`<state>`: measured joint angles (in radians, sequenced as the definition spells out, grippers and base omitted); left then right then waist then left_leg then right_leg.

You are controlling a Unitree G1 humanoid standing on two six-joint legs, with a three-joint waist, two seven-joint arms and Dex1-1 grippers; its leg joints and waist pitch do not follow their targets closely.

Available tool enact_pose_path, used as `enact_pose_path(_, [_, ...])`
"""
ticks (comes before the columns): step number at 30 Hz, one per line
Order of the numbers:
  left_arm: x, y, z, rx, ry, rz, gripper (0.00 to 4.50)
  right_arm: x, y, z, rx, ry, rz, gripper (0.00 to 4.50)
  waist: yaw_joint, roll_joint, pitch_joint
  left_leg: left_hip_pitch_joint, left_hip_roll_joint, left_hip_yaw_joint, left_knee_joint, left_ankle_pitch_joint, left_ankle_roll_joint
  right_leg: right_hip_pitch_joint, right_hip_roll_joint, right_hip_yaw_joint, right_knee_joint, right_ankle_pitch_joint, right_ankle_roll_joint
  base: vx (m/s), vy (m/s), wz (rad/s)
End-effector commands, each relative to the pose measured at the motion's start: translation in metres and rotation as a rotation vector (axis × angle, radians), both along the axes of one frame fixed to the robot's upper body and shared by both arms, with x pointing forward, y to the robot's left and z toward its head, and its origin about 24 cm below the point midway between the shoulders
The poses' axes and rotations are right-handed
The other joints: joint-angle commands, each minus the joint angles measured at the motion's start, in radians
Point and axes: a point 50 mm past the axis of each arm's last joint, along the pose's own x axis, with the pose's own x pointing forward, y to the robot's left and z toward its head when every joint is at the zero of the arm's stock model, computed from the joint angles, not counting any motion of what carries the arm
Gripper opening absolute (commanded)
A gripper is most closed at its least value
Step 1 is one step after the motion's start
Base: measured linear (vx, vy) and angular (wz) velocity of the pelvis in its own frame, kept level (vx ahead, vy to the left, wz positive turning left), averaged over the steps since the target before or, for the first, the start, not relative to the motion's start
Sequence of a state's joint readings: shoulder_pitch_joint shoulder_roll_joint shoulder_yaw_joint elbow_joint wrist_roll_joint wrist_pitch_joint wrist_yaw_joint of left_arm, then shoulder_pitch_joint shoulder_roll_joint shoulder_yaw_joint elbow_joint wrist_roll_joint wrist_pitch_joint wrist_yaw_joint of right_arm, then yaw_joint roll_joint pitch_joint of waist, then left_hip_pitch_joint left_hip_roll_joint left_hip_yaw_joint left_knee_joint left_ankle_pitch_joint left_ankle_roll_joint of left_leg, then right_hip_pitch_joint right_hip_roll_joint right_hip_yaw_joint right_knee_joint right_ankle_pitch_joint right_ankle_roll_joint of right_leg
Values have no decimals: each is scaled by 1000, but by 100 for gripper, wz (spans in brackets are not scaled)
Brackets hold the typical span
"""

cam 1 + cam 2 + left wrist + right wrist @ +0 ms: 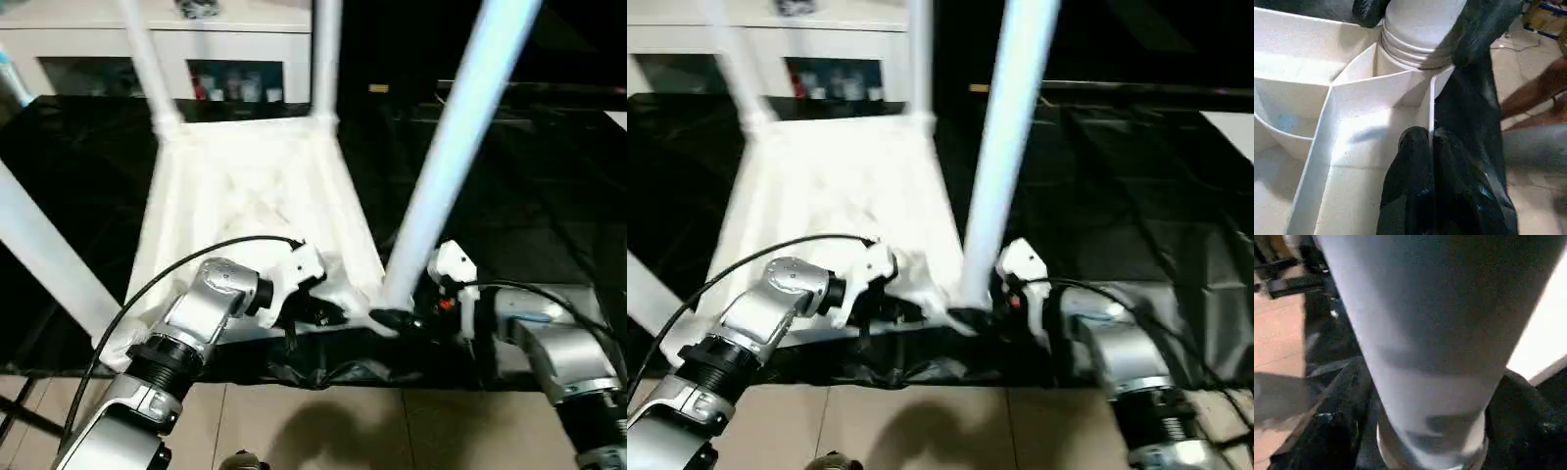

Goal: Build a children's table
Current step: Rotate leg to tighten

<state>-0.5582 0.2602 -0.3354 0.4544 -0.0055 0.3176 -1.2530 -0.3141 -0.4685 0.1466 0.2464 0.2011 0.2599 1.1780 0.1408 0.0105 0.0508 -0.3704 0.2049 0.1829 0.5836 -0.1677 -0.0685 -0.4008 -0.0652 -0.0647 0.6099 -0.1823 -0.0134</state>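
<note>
Left tool (1430, 147): both black fingers pressed together, pinching the thin raised rim (1431, 105) of the overturned tabletop (260, 196) at its near edge, just beside the near right corner socket (1415, 51).

Right tool (402, 318): fingers (1334, 431) spread to either side of the base of the near right leg (460, 127), close against it where it meets the socket; whether they press the leg cannot be told.

Edges and room: the near rim of the tabletop lies close to the front edge of the worktop (549, 196), which is draped in black sheeting. Tiled floor (323, 421) lies below that edge. Open black surface extends to the right of the table, and some to the left. Both tools crowd the same near right corner.

Containers: white cabinet (235, 49) with glass doors behind the worktop; small coloured items sit behind the glass, too small to identify.

Children's table: white plastic, upside down on the worktop, underside ribs showing. Four tapered round legs stand up from the corner sockets: far left leg (147, 59), far right leg (326, 54), near left leg (44, 255), near right leg. A person's bare forearm (1533, 93) shows beyond the worktop in the left wrist view.
</note>
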Motion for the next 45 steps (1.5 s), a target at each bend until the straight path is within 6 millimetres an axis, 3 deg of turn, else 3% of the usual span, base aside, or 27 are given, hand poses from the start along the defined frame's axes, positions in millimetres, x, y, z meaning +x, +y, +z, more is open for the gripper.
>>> enact_pose_path(1, [-1,-18,13,-78,-44,-59,0,-11,26,-2,29,44,183,299,-5,-15,-58,15,31,-9,-64,-230,50,44,-80,47,-88,-302,-173,0,0,0])
enact_pose_path(8, [-2,-15,13,-66,-34,-76,0,-16,26,-5,10,80,237,252,-3,-16,-60,13,31,-11,-65,-221,48,45,-79,46,-87,-306,-164,0,0,0])
enact_pose_path(14, [0,-16,13,-62,-42,-41,0,-16,28,-5,20,67,230,242,-3,-16,-61,13,30,-10,-63,-214,50,45,-78,45,-86,-291,-170,0,0,0])
enact_pose_path(16, [4,-20,13,-63,-62,22,0,-13,30,-6,45,40,168,240,-3,-14,-60,12,30,-11,-64,-219,48,44,-78,45,-87,-299,-168,0,0,0])
enact_pose_path(20, [13,-34,17,-88,-81,156,0,4,32,-6,89,-30,-70,226,-11,-15,-56,15,28,-15,-70,-265,25,42,-80,42,-98,-399,-142,0,0,0])
enact_pose_path(21, [14,-37,18,-96,-83,180,0,8,32,-7,97,-40,-118,215,-14,-13,-55,21,29,-13,-69,-274,19,36,-80,44,-103,-411,-141,0,0,0])
enact_pose_path(22, [15,-40,19,-98,-89,196,0,10,32,-7,100,-45,-157,206,-15,-11,-56,19,28,-15,-69,-275,15,39,-81,43,-101,-412,-142,0,0,0])
enact_pose_path(23, [17,-44,19,-100,-94,226,0,15,32,-9,101,-51,-226,206,-22,-16,-55,10,24,-17,-72,-272,14,47,-78,39,-101,-413,-131,0,0,0])
enact_pose_path(25, [20,-54,19,-90,-115,285,0,23,34,-13,92,-60,-365,201,-35,-14,-58,11,20,-16,-68,-261,15,44,-77,40,-101,-394,-130,0,0,0])
enact_pose_path(30, [26,-62,19,-71,-156,387,0,31,45,-16,112,-71,-499,197,-50,-12,-62,5,18,-13,-64,-217,35,48,-73,42,-93,-280,-158,0,0,0])
enact_pose_path(36, [26,-68,19,-63,-178,413,0,35,54,-15,133,-80,-558,197,-50,-10,-63,6,19,-12,-63,-202,47,50,-72,41,-92,-255,-170,0,0,0])
enact_pose_path(39, [20,-69,18,-80,-180,341,0,34,56,-11,198,-54,-537,267,-52,-9,-61,8,20,-12,-66,-229,43,49,-73,41,-95,-284,-165,0,0,0])
enact_pose_path(45, [13,-64,18,-96,-168,243,0,30,50,-9,202,-48,-461,316,-53,-8,-61,7,22,-13,-67,-230,48,50,-74,43,-93,-274,-167,0,0,0])
